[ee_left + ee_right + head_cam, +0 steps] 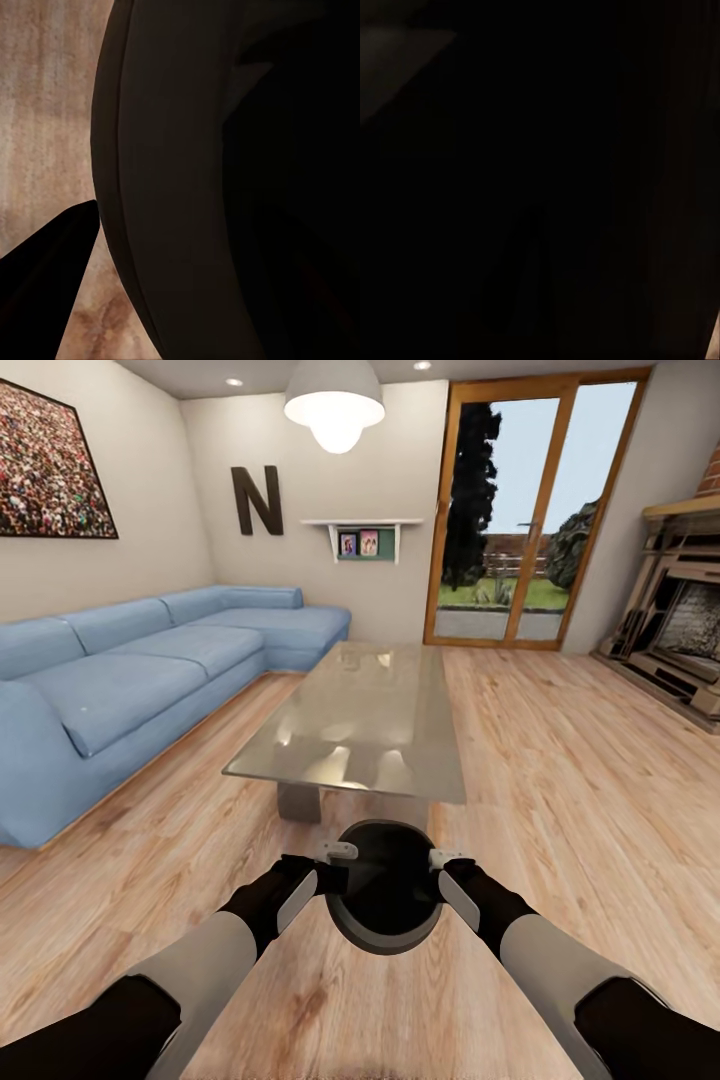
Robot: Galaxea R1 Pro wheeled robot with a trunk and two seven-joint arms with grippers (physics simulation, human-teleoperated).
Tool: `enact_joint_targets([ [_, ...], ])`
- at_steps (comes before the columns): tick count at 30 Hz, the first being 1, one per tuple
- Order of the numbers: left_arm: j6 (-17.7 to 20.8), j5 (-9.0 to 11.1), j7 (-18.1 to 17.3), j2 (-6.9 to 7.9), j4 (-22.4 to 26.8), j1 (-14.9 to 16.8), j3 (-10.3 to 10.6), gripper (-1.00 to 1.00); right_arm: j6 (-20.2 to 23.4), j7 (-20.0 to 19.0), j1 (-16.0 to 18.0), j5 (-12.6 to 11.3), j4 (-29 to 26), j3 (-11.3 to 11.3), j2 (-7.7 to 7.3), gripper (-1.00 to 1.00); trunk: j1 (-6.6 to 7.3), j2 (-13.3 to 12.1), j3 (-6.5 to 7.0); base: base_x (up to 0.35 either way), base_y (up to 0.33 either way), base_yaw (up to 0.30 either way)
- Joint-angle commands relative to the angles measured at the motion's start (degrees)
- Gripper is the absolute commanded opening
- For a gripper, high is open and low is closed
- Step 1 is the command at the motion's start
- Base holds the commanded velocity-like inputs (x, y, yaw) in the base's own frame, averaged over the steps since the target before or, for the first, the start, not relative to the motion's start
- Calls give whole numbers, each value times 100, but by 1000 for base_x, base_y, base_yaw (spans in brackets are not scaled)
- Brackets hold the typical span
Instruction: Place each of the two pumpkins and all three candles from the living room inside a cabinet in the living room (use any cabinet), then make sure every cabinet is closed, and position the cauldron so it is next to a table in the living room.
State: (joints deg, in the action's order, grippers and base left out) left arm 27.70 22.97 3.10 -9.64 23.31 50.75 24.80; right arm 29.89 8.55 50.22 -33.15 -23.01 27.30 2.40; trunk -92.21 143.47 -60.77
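one cauldron held between two grippers, in front of one table

closest in, the head view shows two arms reaching forward and inward. the left gripper (338,863) presses against the left side of the single black cauldron (388,888), and the right gripper (436,867) presses against its right side, so the pot sits between them above the wooden floor (560,780). whether each gripper's fingers are spread or pinched on the rim cannot be told from these views. the cauldron's wide mouth faces up, dark inside.

in the left wrist view, the cauldron's curved black wall (172,187) sits close against the camera, with floor planks beside it and one dark finger (45,285) near the wall. the right wrist view is almost wholly dark, too dim to tell shapes.

just beyond the cauldron stands one low table (300,760) with a glossy reflective top, its near edge just beside the pot.

to the left runs one blue corner sofa (130,690). further back: one letter n (257,500) on the wall, one small shelf (362,525) holding two pictures, one hanging lamp (334,405), one glazed door (525,510), and one fireplace (690,630) on the right. one framed picture (50,465) hangs above the sofa.
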Motion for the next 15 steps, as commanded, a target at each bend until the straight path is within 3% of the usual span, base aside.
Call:
enact_joint_targets([
  [1,-98,120,33,6,93,5,104,-100,43,62,6,68,7,-6,-41,-100,2,3,-14,0,0,0],
  [15,-96,120,38,6,95,5,104,-100,60,68,6,68,7,-12,-47,-100,2,3,-143,0,0,0],
])
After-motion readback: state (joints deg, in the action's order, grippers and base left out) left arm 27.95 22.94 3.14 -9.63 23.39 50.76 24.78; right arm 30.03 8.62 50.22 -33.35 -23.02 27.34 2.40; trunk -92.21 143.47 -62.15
